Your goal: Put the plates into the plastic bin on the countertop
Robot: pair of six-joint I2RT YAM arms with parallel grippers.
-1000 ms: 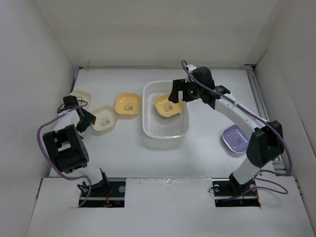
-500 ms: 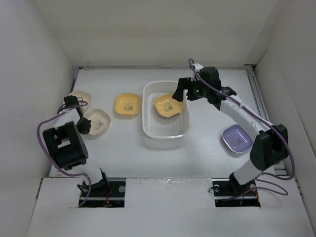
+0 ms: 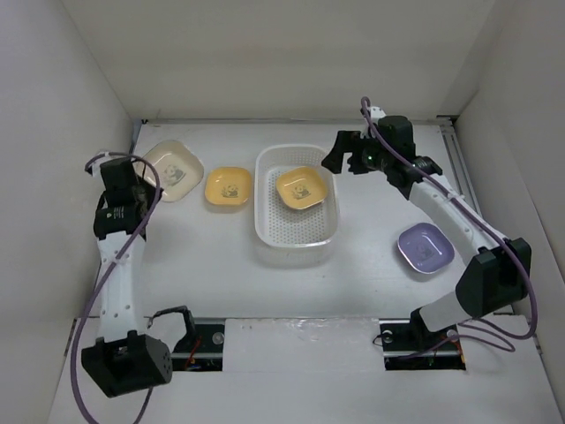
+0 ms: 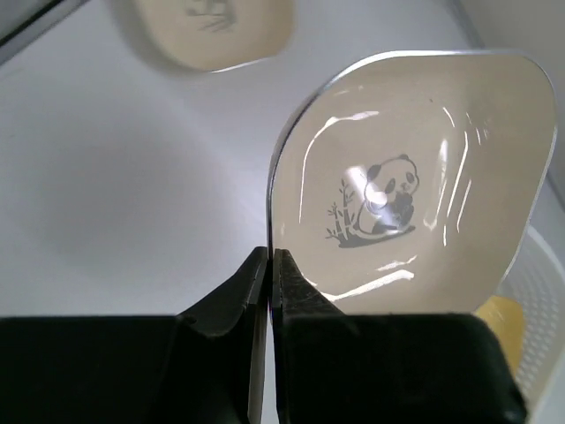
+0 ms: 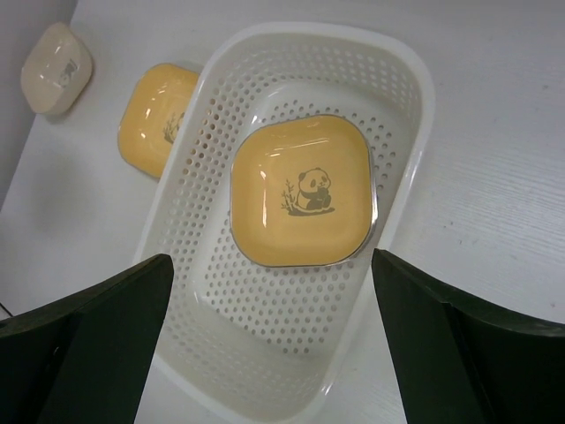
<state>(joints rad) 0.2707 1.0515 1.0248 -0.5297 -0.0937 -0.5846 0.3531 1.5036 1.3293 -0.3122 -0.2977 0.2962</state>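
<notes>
My left gripper (image 4: 271, 256) is shut on the rim of a cream plate (image 4: 415, 177) with a panda picture and holds it tilted, clear of the countertop (image 3: 212, 265). From above, that plate (image 3: 174, 168) hangs at the far left beside the left gripper (image 3: 144, 184). A second cream plate (image 4: 212, 31) lies on the surface beyond it. One yellow plate (image 5: 300, 190) lies flat in the plastic bin (image 5: 402, 212). Another yellow plate (image 3: 228, 187) sits left of the bin (image 3: 296, 237). A lavender plate (image 3: 425, 247) rests at the right. My right gripper (image 3: 340, 155) hangs open above the bin's far right corner, holding nothing.
White walls close in the countertop on the left, back and right. The bin stands in the middle between both arms. Cables loop off both arms. The arm bases sit at the near edge.
My left gripper has shut on the cream plate and lifted it up and back. My right gripper has drawn away up and right from the yellow plate in the bin.
</notes>
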